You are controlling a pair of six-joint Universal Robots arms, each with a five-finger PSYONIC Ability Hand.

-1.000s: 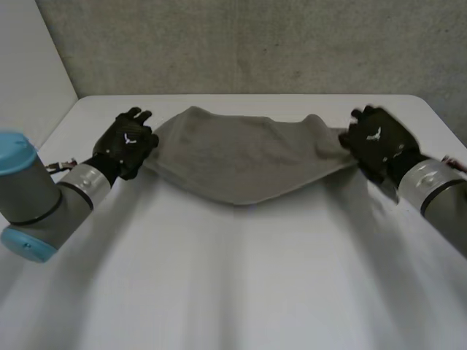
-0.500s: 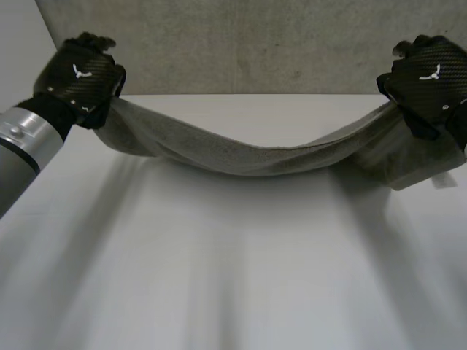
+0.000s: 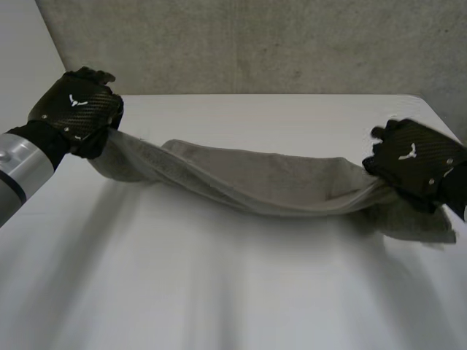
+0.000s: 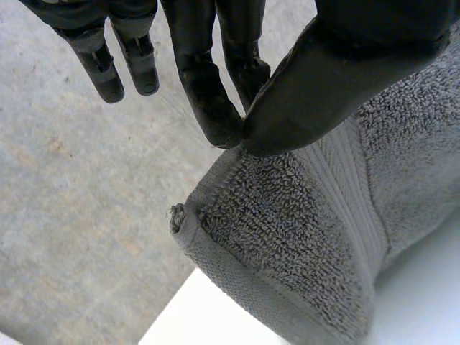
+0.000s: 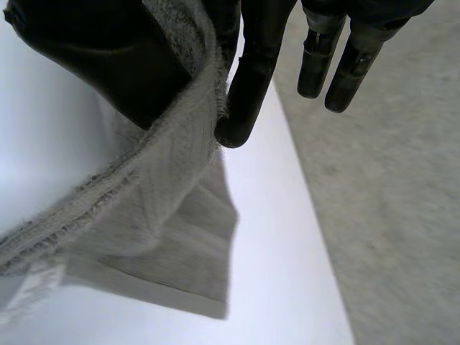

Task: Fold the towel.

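White table [image 3: 233, 292], smooth; rough grey concrete wall [image 3: 255, 44] behind. Grey terry towel [image 3: 270, 182]: slung between hands, sagging towards table. Left hand [image 3: 76, 109]: thumb and finger pinching one corner. Right hand [image 3: 412, 157]: pinching opposite end. White winged emblem [image 3: 75, 100] on each hand back.

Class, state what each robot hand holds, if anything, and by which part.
Both hold the towel. The left robot hand pinches it at a corner; the right robot hand pinches the edge at the opposite end.

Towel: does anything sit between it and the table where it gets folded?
Nothing visible does. The left hand and right hand each pinch an end of the towel, which sags toward the table.
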